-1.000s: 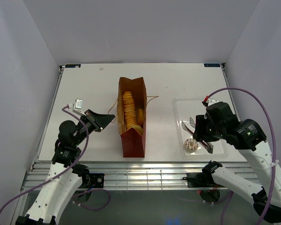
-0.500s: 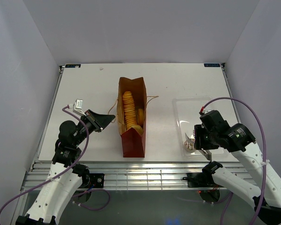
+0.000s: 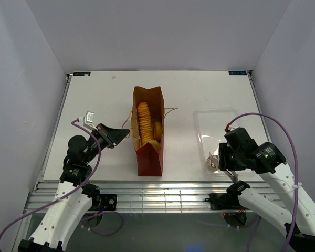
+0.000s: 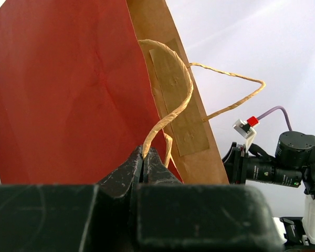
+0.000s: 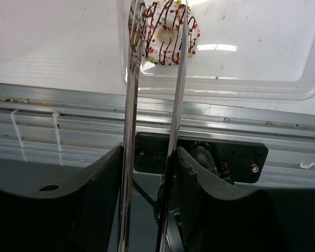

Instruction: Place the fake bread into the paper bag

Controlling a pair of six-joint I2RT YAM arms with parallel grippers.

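Note:
The paper bag [image 3: 148, 157] stands on the table with its mouth facing up. The long ridged loaf [image 3: 143, 123] and two ring buns [image 3: 157, 128] show inside it. My left gripper [image 3: 125, 132] is shut on the bag's twine handle [image 4: 168, 100], beside the bag's left wall [image 4: 68, 89]. My right gripper [image 3: 224, 157] is shut on the metal tongs [image 5: 134, 105]. The tong blades straddle the small whitish, brown-streaked pastry [image 5: 168, 31], which lies in the near left corner of the clear tray [image 5: 262, 47]. In the top view the pastry [image 3: 213, 161] is partly hidden by the tongs.
The clear plastic tray [image 3: 212, 118] lies right of the bag, near the table's front edge. A metal rail [image 3: 163, 186] runs along that edge, below the tray. The right arm's purple cable [image 3: 275, 123] loops over the table's right side.
My right gripper has moved down over the tray's near left corner, bringing the tong blades around the pastry. The left gripper and the bag have barely moved.

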